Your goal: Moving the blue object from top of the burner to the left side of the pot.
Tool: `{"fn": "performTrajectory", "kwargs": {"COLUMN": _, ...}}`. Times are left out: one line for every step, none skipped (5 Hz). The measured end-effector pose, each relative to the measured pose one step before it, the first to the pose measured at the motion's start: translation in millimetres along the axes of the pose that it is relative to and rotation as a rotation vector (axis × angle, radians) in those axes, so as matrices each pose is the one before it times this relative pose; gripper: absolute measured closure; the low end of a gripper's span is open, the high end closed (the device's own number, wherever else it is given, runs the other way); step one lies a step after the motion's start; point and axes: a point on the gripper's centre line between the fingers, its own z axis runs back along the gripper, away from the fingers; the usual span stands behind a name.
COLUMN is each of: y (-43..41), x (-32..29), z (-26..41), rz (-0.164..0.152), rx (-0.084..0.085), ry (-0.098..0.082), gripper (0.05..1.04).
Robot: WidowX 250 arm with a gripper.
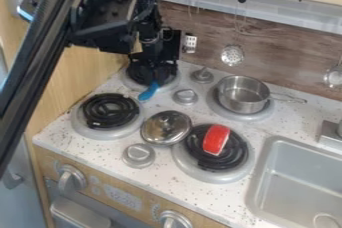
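Nearest the camera, well below the gripper [155, 78], is the oven front with a silver handle [80, 215] and control knobs [72, 179]. Above that front, on the speckled counter [170, 181], a round silver knob [139, 155] sits below the gripper. The sink [297, 182] is farther off, down and to the gripper's right in the view.

Closer in, the right front burner [212, 171] lies down and right of the gripper, with a red object [216, 139] on its black coil. The left front burner [110, 110] is down and to the gripper's left. Between these two burners, below the gripper, lies a metal pot lid [165, 127].

The blue object [148, 91] is just under the gripper, its upper end meeting the tool's dark lower end and its wider end slanting down and left over the counter. Whether the gripper is clamped on it or merely against it cannot be told. The pot [243, 94] stands to the right of both, on the right rear burner [247, 117], with a second silver knob [186, 97] in between.

The gripper hangs over the left rear burner [171, 83]. Behind, up and right of it, metal utensils [232, 55] hang against the wood-look wall [280, 54].
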Motion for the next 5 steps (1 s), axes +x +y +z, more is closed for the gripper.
{"fn": "performTrajectory", "kwargs": {"y": 0.09, "x": -5.82, "z": 1.88, "rz": -0.0001, "rx": 0.0044, "ry": -0.0078, "gripper": 0.482}}
{"fn": "performTrajectory", "kwargs": {"y": 0.6, "x": -5.26, "z": 11.06, "rz": 0.0095, "rx": 0.0191, "ry": -0.0245, "gripper": 0.182}}
{"fn": "performTrajectory", "kwargs": {"y": -2.33, "x": -6.12, "z": 35.63, "rz": -0.0181, "rx": 0.0368, "ry": -0.0576, "gripper": 0.06}}
{"fn": "performTrajectory", "kwargs": {"y": -18.36, "x": -22.79, "z": 21.24, "rz": -0.0244, "rx": 0.0048, "ry": 0.0071, "gripper": 0.079}}
{"fn": "performTrajectory", "kwargs": {"y": -7.76, "x": -31.8, "z": 8.06, "rz": -0.0092, "rx": 0.0038, "ry": 0.0562, "gripper": 0.087}}
